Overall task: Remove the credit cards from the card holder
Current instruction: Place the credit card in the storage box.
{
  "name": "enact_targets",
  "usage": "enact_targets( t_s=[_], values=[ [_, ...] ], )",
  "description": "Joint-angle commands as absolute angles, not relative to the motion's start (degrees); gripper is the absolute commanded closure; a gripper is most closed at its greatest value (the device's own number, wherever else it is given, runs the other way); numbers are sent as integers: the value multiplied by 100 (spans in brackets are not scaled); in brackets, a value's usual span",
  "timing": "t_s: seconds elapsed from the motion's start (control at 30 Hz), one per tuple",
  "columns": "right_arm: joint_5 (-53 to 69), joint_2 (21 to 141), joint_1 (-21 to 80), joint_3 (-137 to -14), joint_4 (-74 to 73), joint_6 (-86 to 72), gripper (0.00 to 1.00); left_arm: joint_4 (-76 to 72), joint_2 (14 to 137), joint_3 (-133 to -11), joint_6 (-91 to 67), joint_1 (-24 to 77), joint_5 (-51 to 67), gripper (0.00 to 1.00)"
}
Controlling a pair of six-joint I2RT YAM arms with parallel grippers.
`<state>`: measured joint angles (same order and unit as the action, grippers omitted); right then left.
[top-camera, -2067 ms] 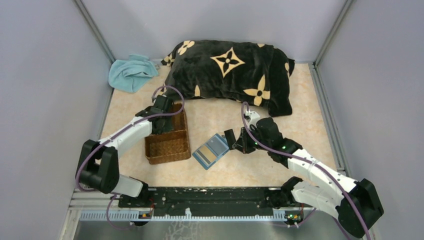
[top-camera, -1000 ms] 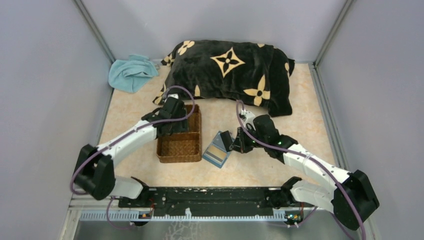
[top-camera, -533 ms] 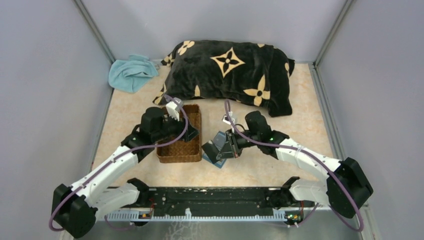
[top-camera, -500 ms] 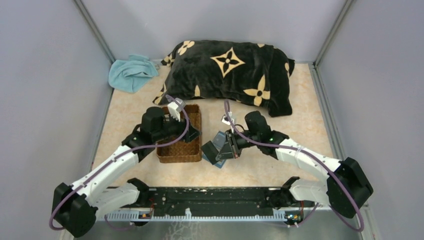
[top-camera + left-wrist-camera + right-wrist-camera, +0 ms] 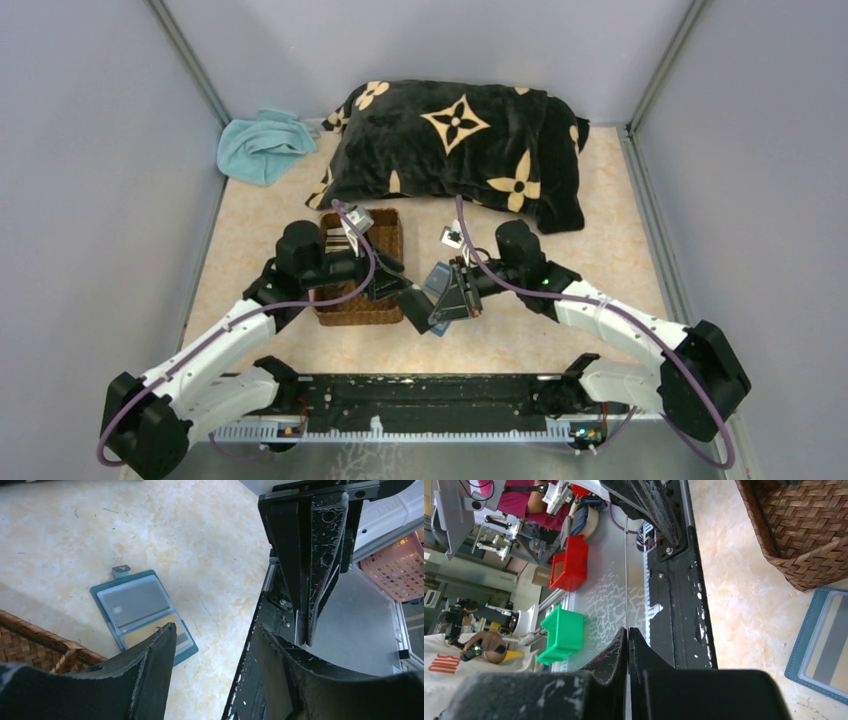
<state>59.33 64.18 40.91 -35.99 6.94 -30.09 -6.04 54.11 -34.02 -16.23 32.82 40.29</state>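
Observation:
The card holder (image 5: 142, 612) lies open on the table, a grey card (image 5: 135, 600) and a tan card (image 5: 150, 632) in its sleeves. From above only a corner of the card holder (image 5: 437, 276) shows behind the grippers. My right gripper (image 5: 458, 292) (image 5: 628, 630) hovers above it, shut on a thin grey credit card (image 5: 446, 302), which the right wrist view shows edge-on (image 5: 626, 580). Just left of that card, my left gripper (image 5: 405, 300) (image 5: 212, 630) is open and holds nothing. It faces the right gripper (image 5: 306, 625).
A brown woven basket (image 5: 345, 300) (image 5: 794, 525) stands just left of the card holder, under the left arm. A black flowered pillow (image 5: 460, 150) and a blue cloth (image 5: 262, 145) lie at the back. The black base rail (image 5: 430, 395) runs along the near edge.
The left arm has swung right from over the basket to beside the right gripper, its jaws opening part way. The right gripper has turned the held card up off the card holder.

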Motion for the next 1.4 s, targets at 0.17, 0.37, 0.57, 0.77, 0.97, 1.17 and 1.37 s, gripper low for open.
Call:
enact_targets(
  t_s=[0.17,0.37,0.57,0.77,0.97,1.17,1.37],
  values=[
    [5880,5728,4140,-3586,772,-2857,100,-1130,5327,-3408,-1874,3296,4673,39],
    [5213,4751,4052,-3657,799,-2920,100,-2295,4959,-2929,-2561,3287,4944,33],
    [4610,4527,3990,-3833,628,-2876,100,-4974,4828,-2246,-4106,3296,5203,29],
    [4547,4686,3990,-3776,941,-2953,100,-7084,5551,-2117,-5234,3345,5539,35],
    [4588,4680,3990,-3858,887,-2948,100,-7428,6011,-2156,-5296,3494,5496,50],
    [4719,4724,3990,-3816,724,-2884,100,-7219,6082,-2255,-5149,3577,5459,55],
    [4842,4713,3990,-3874,124,-2603,100,-5270,5734,-2756,-4078,3568,5413,55]
  ],
)
